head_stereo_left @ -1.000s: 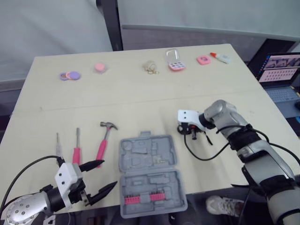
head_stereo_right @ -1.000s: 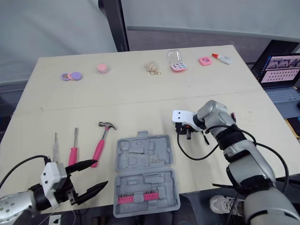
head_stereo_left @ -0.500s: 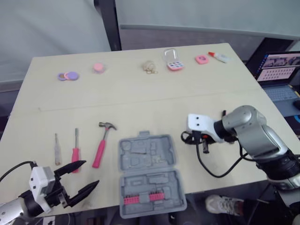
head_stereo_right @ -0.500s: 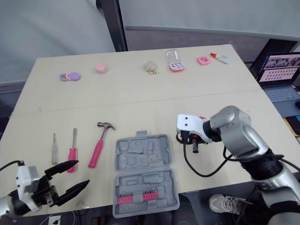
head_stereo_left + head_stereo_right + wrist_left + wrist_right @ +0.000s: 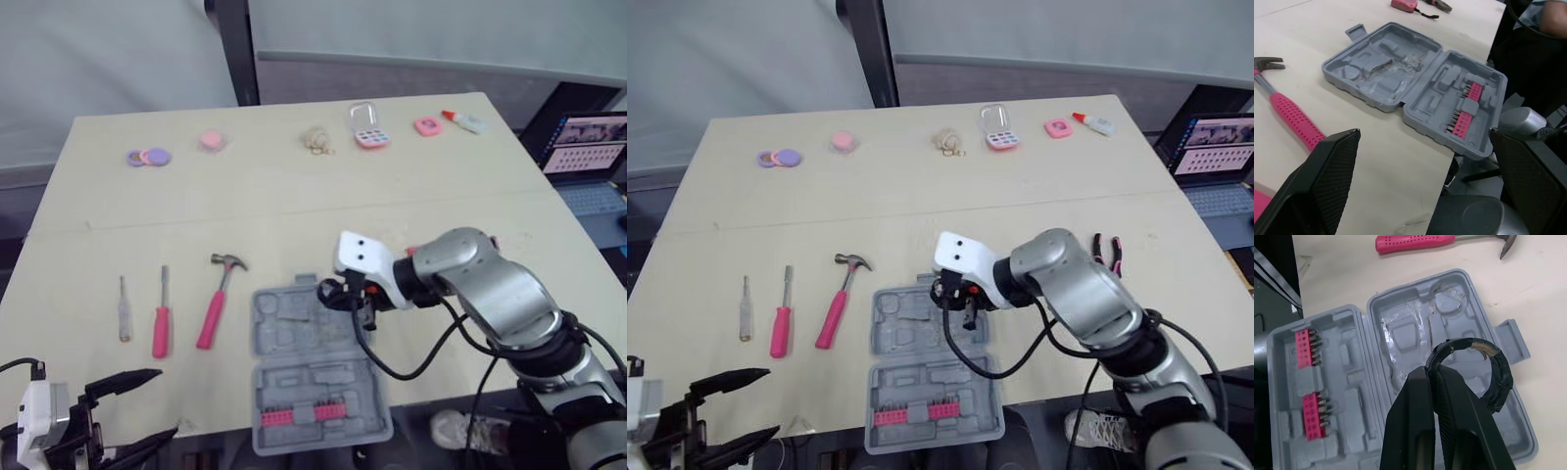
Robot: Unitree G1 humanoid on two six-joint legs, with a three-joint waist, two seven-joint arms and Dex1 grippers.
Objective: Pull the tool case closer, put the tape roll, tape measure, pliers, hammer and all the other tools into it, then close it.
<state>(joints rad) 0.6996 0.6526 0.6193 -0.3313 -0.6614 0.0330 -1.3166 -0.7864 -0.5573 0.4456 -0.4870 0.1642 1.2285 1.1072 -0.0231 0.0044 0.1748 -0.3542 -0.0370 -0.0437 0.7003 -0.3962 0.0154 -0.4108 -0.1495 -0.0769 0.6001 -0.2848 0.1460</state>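
- The right gripper (image 5: pixel 1431 373) is closed on one wall of the black ring-shaped tape roll (image 5: pixel 1501 377). The rest of the ring hangs to one side of the fingers.
- Risk: with this off-centre pinch, the roll may swing or twist on release and land tilted.
- The roll hangs over the far half of the open grey plastic tool case (image 5: pixel 1347 416), beside the round moulded recess (image 5: pixel 1450 301). If it settles on a ridge instead, it will stand proud and block the lid.
- A black cable (image 5: pixel 965 354) from the right arm loops across the case. It could catch the rim and drag the case.
- The case sits close to the table's (image 5: pixel 921 211) near edge, so a downward push could tip it.
- The left gripper (image 5: pixel 772 401) is wide open and empty, low at the near edge.
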